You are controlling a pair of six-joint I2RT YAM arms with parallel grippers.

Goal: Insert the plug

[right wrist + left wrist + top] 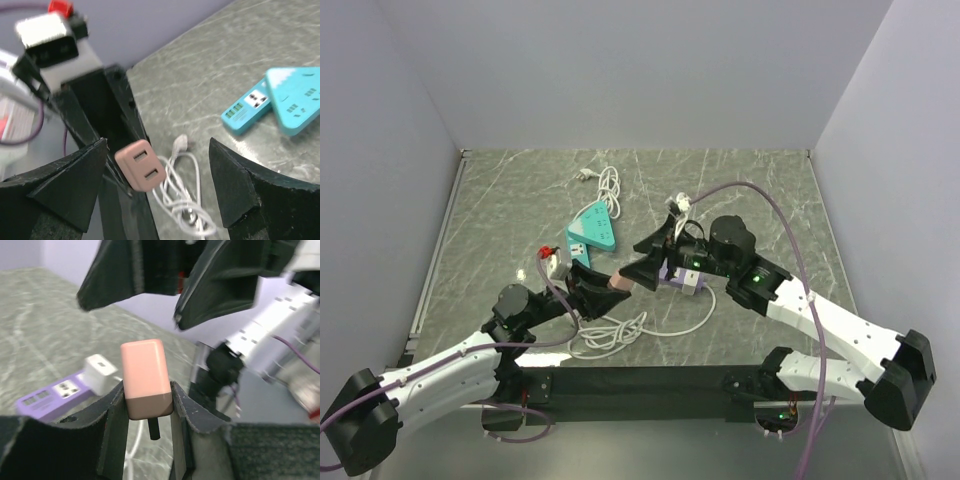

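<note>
My left gripper [603,285] is shut on a small brownish-pink cube adapter [145,375] and holds it above the table, its black prong pointing down. The adapter also shows in the right wrist view [140,165]. My right gripper [648,258] is open and empty, its jaws spread wide on either side of the adapter without touching it. The white square plug [100,372] sits on the end of a purple power strip [50,397], below the right arm [692,282]. Its thin white cable [610,335] lies coiled near the front edge.
A teal power strip [592,230] lies behind the grippers and shows in the right wrist view [280,102]. A white camera with a red connector sits on my left wrist. Another white cable [607,185] lies at the back. A slim white cable-end plug [180,142] lies on the coil.
</note>
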